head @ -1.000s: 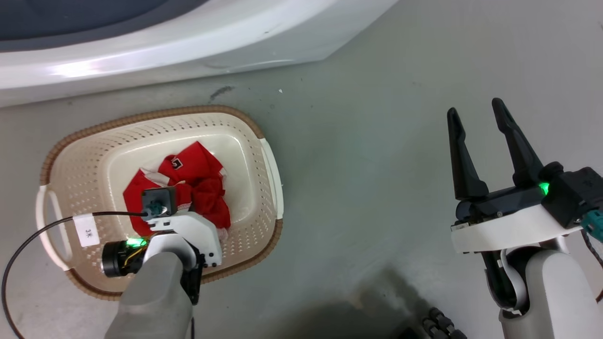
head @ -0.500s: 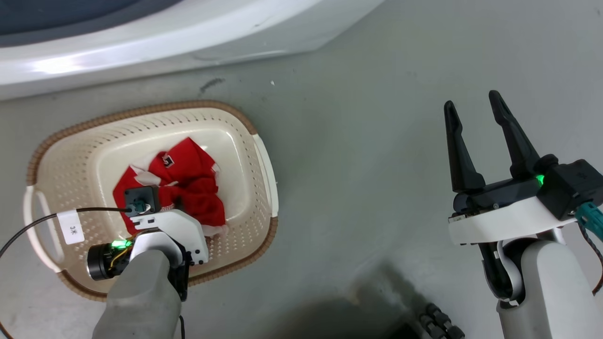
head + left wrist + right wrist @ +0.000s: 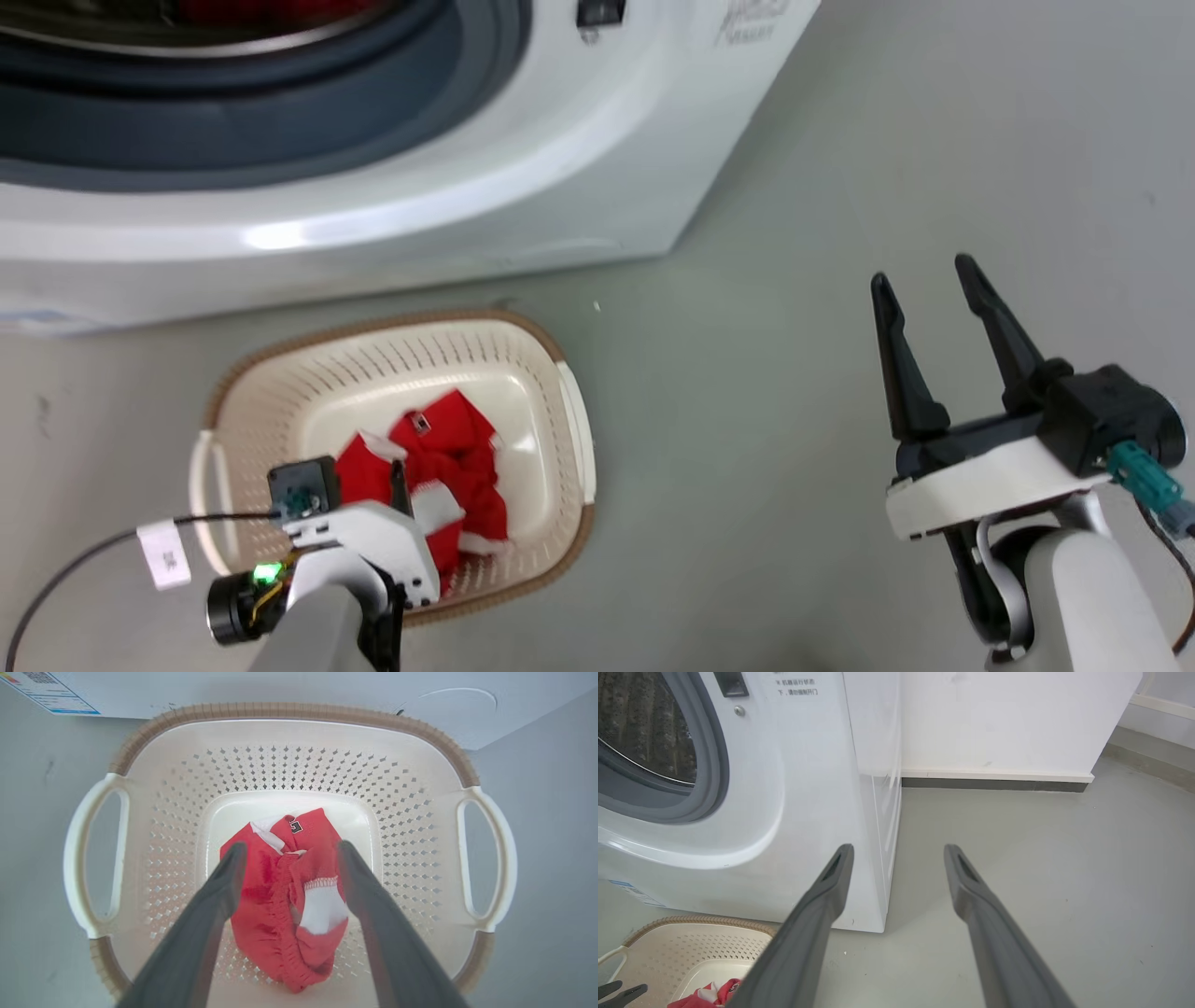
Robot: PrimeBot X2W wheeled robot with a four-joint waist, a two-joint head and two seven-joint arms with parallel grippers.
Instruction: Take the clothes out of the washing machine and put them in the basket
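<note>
The red clothes (image 3: 275, 896), trimmed in white, lie bunched in the middle of the bottom of the cream laundry basket (image 3: 289, 710). The basket stands on the grey floor (image 3: 794, 280) just in front of the white washing machine (image 3: 560, 168). Its grey-rimmed porthole (image 3: 280, 103) is uncovered, and a sliver of red shows inside. The left pincer (image 3: 292, 845) hangs over the basket, released, its fingers spread to either side of the heap. The right pincer (image 3: 920, 273) is likewise released and empty, above the floor well to the right of the basket.
</note>
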